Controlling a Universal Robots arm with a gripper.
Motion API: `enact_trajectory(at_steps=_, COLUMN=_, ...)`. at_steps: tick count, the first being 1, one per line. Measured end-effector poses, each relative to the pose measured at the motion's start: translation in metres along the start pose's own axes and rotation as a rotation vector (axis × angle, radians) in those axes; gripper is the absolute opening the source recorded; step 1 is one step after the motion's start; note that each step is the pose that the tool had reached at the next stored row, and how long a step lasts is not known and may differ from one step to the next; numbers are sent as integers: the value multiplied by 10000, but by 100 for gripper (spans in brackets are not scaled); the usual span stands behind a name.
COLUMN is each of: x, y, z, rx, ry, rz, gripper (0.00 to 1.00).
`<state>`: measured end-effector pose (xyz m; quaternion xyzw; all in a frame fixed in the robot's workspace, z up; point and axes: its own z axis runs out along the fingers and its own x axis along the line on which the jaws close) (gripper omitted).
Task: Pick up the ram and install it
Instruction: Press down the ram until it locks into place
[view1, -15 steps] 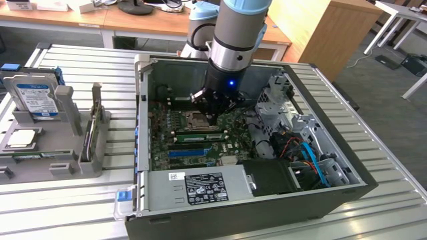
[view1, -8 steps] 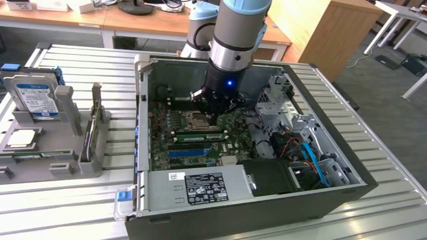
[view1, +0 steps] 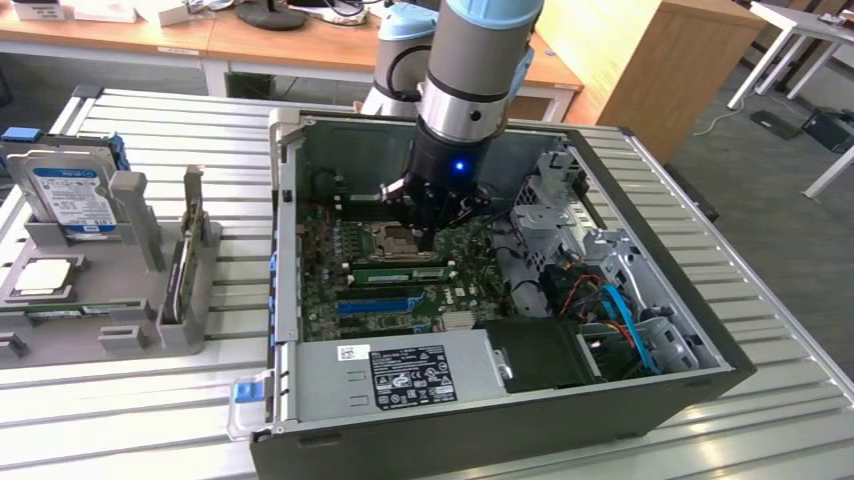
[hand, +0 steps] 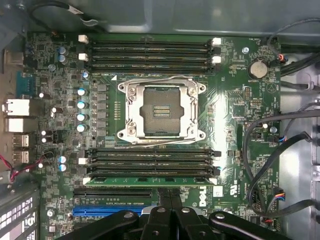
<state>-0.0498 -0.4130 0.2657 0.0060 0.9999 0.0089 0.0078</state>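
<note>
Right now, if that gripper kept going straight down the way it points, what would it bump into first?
Probably the ram, the green stick lying in a motherboard slot right under the shut gripper. How far apart they are, I cannot tell.

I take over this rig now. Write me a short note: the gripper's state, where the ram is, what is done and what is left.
Gripper: shut, holding nothing, inside the open PC case, just above the motherboard near the CPU socket.
Ram: lies in the outermost memory slot on the blue connector's side of the socket, directly before the fingertips.
Done: the ram is picked up and placed in its slot.
Left: whether it is fully seated and the end latches are locked cannot be told; check that.
</note>
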Motion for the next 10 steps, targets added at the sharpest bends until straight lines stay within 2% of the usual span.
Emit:
enact_trajectory(at_steps=3, x=-7, y=0, z=0, rx=1, ry=152, rz=2, gripper=11)
enact_trajectory(at_steps=4, x=-7, y=0, z=-1, rx=2, ry=184, rz=3, gripper=11)
enact_trajectory(at_steps=10, x=-7, y=0, z=0, rx=0, ry=192, rz=3, gripper=11)
